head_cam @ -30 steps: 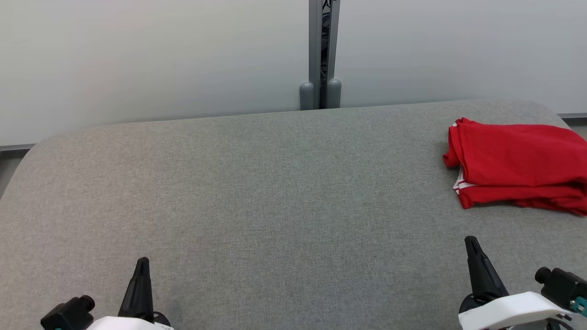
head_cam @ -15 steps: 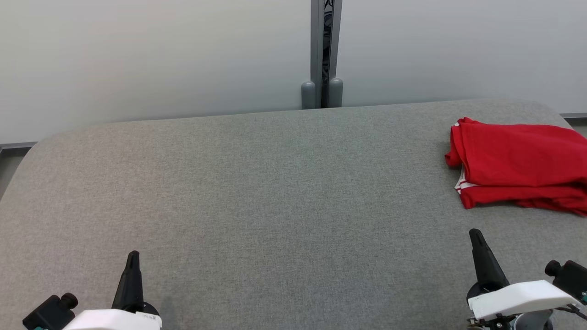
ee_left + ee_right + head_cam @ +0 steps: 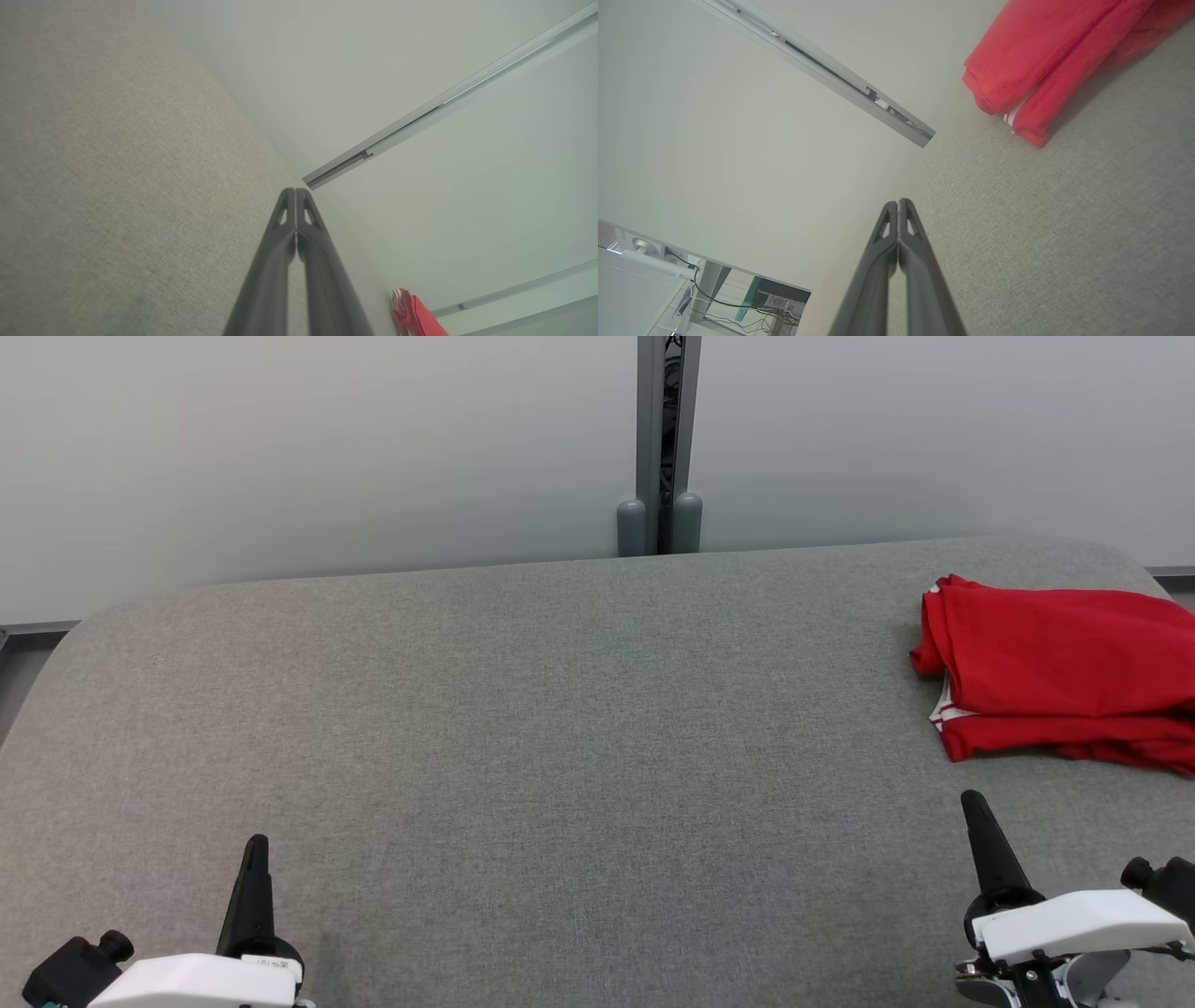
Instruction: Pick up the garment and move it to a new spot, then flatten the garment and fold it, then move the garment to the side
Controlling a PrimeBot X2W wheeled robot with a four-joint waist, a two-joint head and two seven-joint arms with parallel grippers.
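Observation:
The red garment (image 3: 1060, 667) lies folded in a stack at the far right of the grey fabric surface (image 3: 560, 728), with a white stripe at its near left corner. It also appears at the top right of the right wrist view (image 3: 1045, 60) and small at the bottom of the left wrist view (image 3: 413, 317). My left gripper (image 3: 256, 847) is at the lower left, shut and empty, fingers pressed together (image 3: 295, 191). My right gripper (image 3: 973, 800) is at the lower right, shut and empty (image 3: 898, 203), a short way in front of the garment.
A pale wall (image 3: 327, 448) runs behind the surface, split by a grey vertical post (image 3: 659, 439). The surface has rounded far corners and its right edge lies close beside the garment. A desk with cables (image 3: 738, 298) shows beyond the wall in the right wrist view.
Both grippers have drifted outward and slightly up the head view, the left one leftward, the right one rightward. The garment has not moved; both grippers stay shut.

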